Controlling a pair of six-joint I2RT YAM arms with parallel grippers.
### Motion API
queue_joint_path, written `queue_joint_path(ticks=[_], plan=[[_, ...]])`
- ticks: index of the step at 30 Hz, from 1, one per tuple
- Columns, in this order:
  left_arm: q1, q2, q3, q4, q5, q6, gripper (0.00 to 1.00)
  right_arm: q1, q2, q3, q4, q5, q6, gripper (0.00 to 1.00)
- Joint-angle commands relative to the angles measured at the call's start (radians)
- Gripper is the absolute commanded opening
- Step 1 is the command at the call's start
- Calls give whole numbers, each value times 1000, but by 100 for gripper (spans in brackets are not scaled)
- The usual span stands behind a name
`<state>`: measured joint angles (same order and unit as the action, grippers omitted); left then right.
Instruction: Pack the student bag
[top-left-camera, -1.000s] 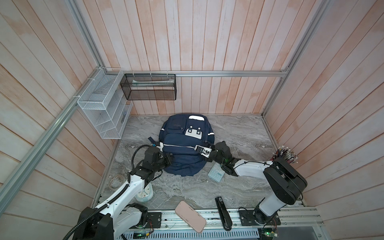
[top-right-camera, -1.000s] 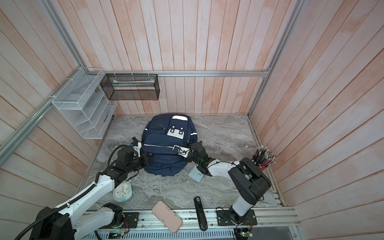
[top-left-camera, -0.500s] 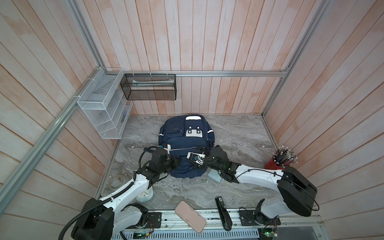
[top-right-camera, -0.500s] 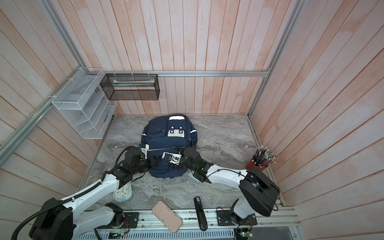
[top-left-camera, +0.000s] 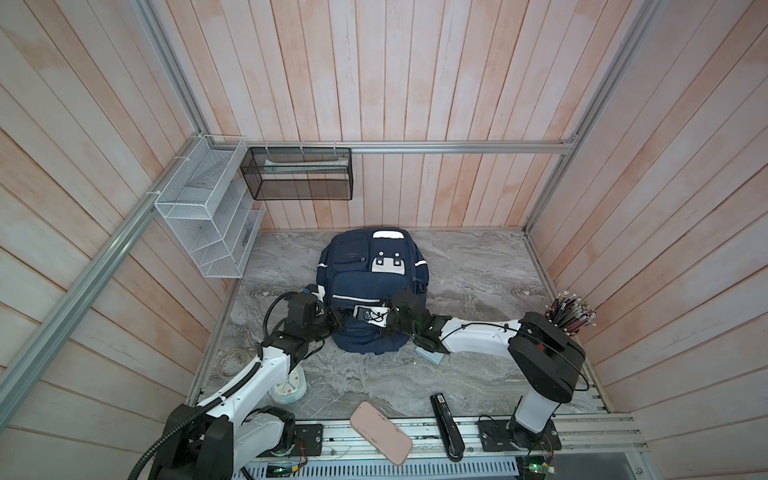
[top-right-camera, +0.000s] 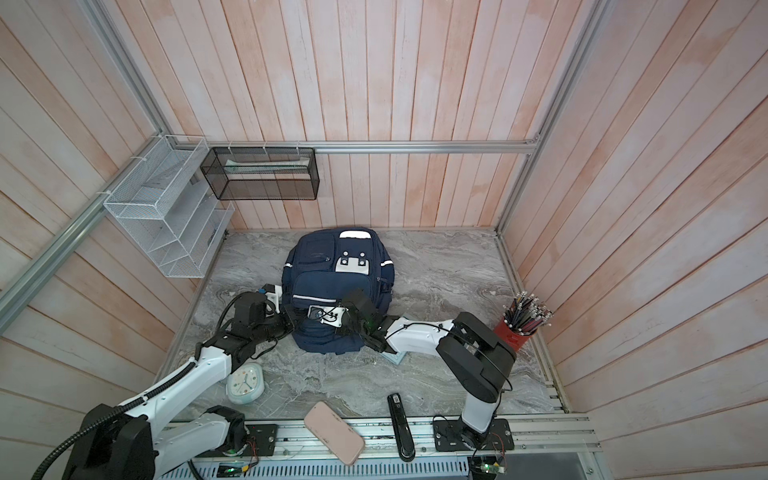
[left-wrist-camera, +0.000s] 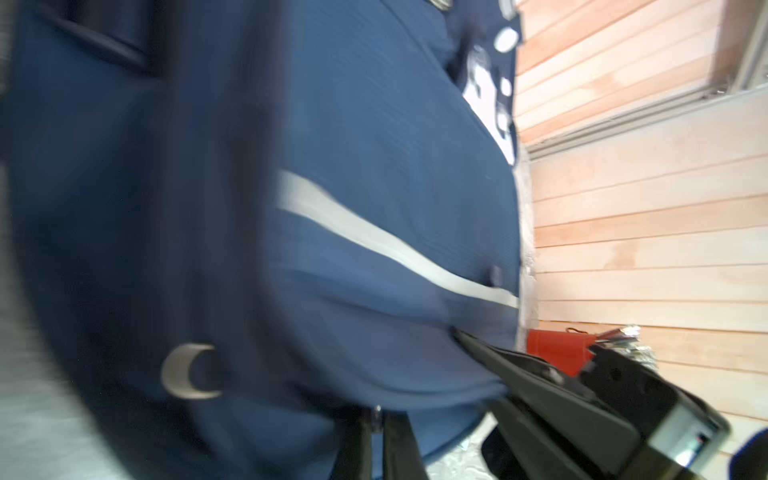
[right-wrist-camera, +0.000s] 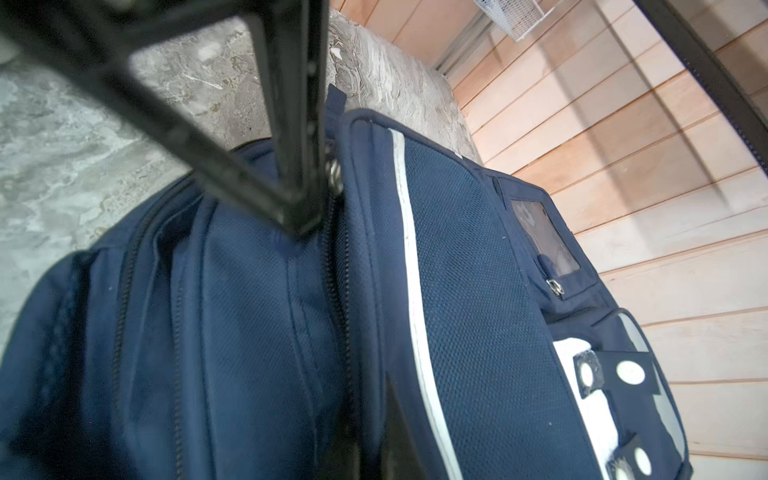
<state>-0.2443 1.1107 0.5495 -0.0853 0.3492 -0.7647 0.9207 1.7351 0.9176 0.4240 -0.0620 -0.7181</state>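
In both top views the grey marble table (top-left-camera: 478, 270) spreads beneath the whole scene. The student bag (top-left-camera: 368, 278), navy with white stripes, sits right in front of both tools, which meet on its near end. A white wire rack (top-left-camera: 199, 232) and a black mesh basket (top-left-camera: 299, 178) hang on the walls, far beyond the bag from the tools.

In the left wrist view the left gripper (left-wrist-camera: 376, 440) has its jaws drawn together, pinching the bag's lower seam, with a small metal piece (left-wrist-camera: 376, 410) right at the tips. In the right wrist view the right gripper (right-wrist-camera: 370, 449) has its jaws closed against a zipper line of the bag; whether anything sits between them I cannot tell. The left gripper's black finger lies just ahead of it on the same zipper, beside a metal ring (right-wrist-camera: 333, 174).

A pink case (top-right-camera: 333, 432) lies well behind both grippers, overhanging the table's front rail. A pale clock (top-right-camera: 245, 383) rests behind the left gripper. A black stapler (top-right-camera: 399, 422) lies behind the right gripper. A red cup of pencils (top-right-camera: 513, 334) stands far out to that gripper's outer side. A light-blue pouch (top-right-camera: 394, 357) peeks out under the right arm.
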Motion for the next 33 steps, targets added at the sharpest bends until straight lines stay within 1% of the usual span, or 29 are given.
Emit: queue_joint_path(ticks=[1,3,5,6,7,8,9,10,11,12,13,16,18,19,20,21,22,24,25,26,28,30,31,33], plan=[[113,-10,83,19,-94,112,0,-71,-62,-69,-108,-144,-55,0],[184,0,79,39,-69,117,0,-119,-84,-75,-110,-204,-46,0],[246,1,63,61,-27,110,0,-167,-98,-89,-81,-230,-48,0],[260,-4,55,65,-6,108,0,-183,-102,-92,-66,-233,-51,0],[263,-14,47,67,15,107,0,-203,-101,-94,-49,-226,-57,0],[261,-28,37,65,37,103,0,-217,-90,-89,-31,-182,-58,0],[255,-45,25,62,54,94,0,-218,-74,-78,-22,-104,-58,0],[244,-69,9,56,73,82,0,-216,-57,-55,-29,-17,-58,0],[218,-95,-3,39,67,70,0,-218,-48,-40,-48,35,-54,0],[189,-123,-11,23,48,58,0,-220,-46,-39,-47,63,-51,0],[139,-153,-26,17,27,39,0,-221,-53,-57,-21,81,-50,0],[10,-198,-62,43,-12,-30,0,-223,-90,-137,104,90,-53,1],[-55,-196,-61,53,-23,-56,0,-222,-100,-152,143,97,-29,9],[-83,-190,-57,54,-34,-66,0,-220,-101,-144,131,98,-11,15],[-106,-183,-53,59,-38,-77,0,-216,-105,-128,102,86,10,25],[-126,-175,-51,71,-41,-84,0,-209,-112,-117,77,73,19,32],[-146,-166,-47,78,-48,-90,0,-191,-125,-114,60,61,32,39],[-192,-140,-37,88,-66,-98,0,-129,-149,-132,94,55,19,50],[-214,-129,-32,97,-75,-103,0,-91,-156,-148,127,63,-8,55],[-236,-118,-29,110,-84,-109,0,-55,-155,-159,159,77,-39,58],[-265,-94,-26,134,-89,-117,0,0,-128,-148,194,141,-51,59],[-271,-81,-28,146,-85,-119,0,19,-85,-95,149,154,-32,56],[-270,-81,-30,146,-85,-119,0,22,-59,-66,123,159,-18,51],[-271,-88,-34,144,-95,-114,0,27,-9,-27,94,188,-13,36]])
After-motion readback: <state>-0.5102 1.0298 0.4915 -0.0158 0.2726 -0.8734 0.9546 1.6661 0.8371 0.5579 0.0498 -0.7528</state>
